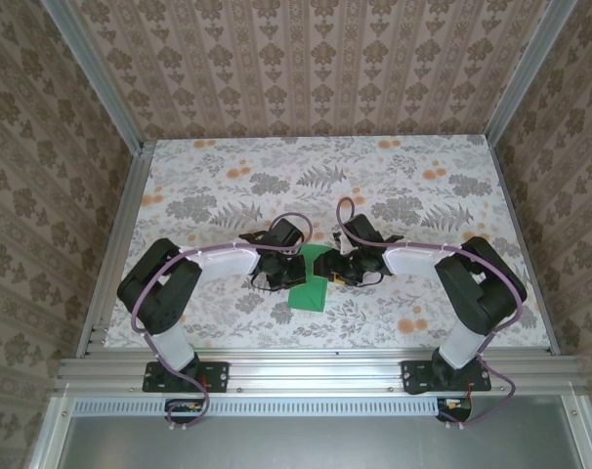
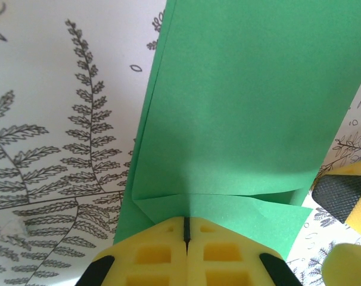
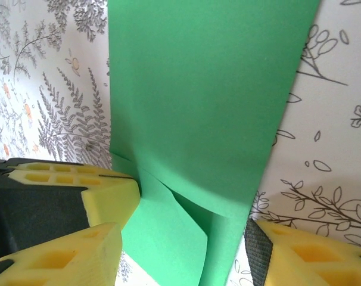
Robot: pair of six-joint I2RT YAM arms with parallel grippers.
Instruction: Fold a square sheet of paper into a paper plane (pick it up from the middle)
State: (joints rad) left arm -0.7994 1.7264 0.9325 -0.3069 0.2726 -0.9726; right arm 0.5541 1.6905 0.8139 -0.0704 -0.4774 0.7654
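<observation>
The green sheet of paper [image 1: 311, 283] lies folded into a long strip with layered flaps at the table's middle, between both grippers. My left gripper [image 2: 186, 221] is shut, its yellow fingertips pressed together and resting on a folded flap near the middle of the paper's length. I see no paper between its jaws. My right gripper [image 3: 183, 250] is open, one finger on each side of the strip [image 3: 198, 89], with a loose flap between them. The left gripper's fingers [image 3: 79, 190] touch the paper's left edge in the right wrist view.
The floral tablecloth [image 1: 423, 205] covers the table inside an aluminium frame [image 1: 316, 366]. Patterned walls stand on three sides. Both arms [image 1: 218, 262] reach inward and nearly meet over the paper. Both right fingers show at the edge of the left wrist view.
</observation>
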